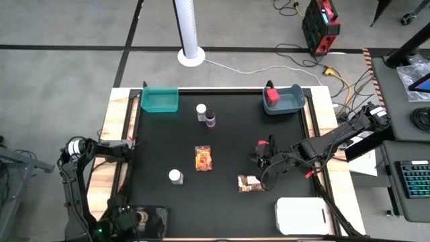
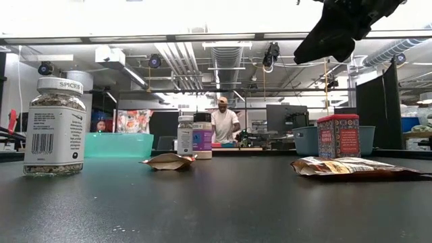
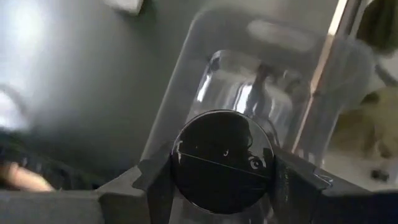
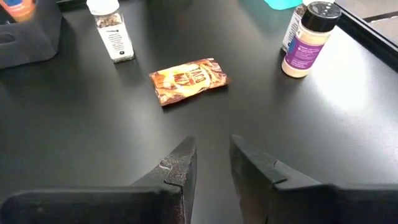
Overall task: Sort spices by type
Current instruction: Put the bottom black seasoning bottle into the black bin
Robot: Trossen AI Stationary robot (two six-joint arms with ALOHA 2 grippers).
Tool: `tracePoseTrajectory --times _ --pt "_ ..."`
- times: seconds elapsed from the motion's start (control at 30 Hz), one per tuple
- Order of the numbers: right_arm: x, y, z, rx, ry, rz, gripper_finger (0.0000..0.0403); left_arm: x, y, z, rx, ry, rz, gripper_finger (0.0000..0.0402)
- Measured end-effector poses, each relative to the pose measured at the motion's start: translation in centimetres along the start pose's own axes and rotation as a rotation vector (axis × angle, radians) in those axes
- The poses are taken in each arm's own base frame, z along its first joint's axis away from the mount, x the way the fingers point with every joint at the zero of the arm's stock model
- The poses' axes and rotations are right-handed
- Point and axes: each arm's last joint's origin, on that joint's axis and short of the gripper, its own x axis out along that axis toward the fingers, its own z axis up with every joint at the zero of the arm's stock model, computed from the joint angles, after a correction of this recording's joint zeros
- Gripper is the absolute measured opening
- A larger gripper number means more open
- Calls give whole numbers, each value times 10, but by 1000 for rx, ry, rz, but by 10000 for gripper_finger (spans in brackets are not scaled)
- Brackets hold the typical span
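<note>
Table: a black mat [image 1: 222, 202] with spices scattered across its middle.
Right gripper [image 1: 262, 153]: hovering above the mat right of centre, its dark fingers [image 4: 177, 171] a narrow gap apart with nothing between them.
Left gripper [image 3: 221, 180]: at the near left corner over a clear tray [image 3: 249, 74], jaws spread around a round black lid [image 3: 222, 158]; the jar below it is too blurred to make out.
Orange packet [image 1: 203, 158]: lying flat at the centre of the mat.
Brown packet [image 1: 249, 183]: flat on the mat, near the right gripper and closer to the front edge.
White-capped bottle [image 1: 175, 177]: upright, left of the orange packet.
Far pair: another white-capped bottle [image 1: 201, 111] and a purple-labelled jar [image 1: 211, 120], just beside each other.
Teal bin [image 1: 160, 100]: at the far left corner.
Blue-grey bin [image 1: 283, 100]: at the far right corner, with a red box [image 1: 271, 95] inside.
White tray [image 1: 300, 216]: at the near right corner.
Room behind: a person [image 2: 223, 123] stands far off.
</note>
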Motion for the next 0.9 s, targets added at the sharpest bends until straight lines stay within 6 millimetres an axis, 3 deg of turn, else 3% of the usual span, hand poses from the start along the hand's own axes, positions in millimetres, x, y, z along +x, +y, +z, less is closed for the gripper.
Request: tracePoseTrajectory --times 0.33,0.47,0.9 --pt "0 0 0 1 0 0 91 8 -8 21 -21 -71 -50 185" --pt "0 0 0 0 0 0 83 13 -7 33 -10 -15 -31 185" --pt "0 0 0 1 0 1 92 9 -7 38 -4 -51 -66 185"
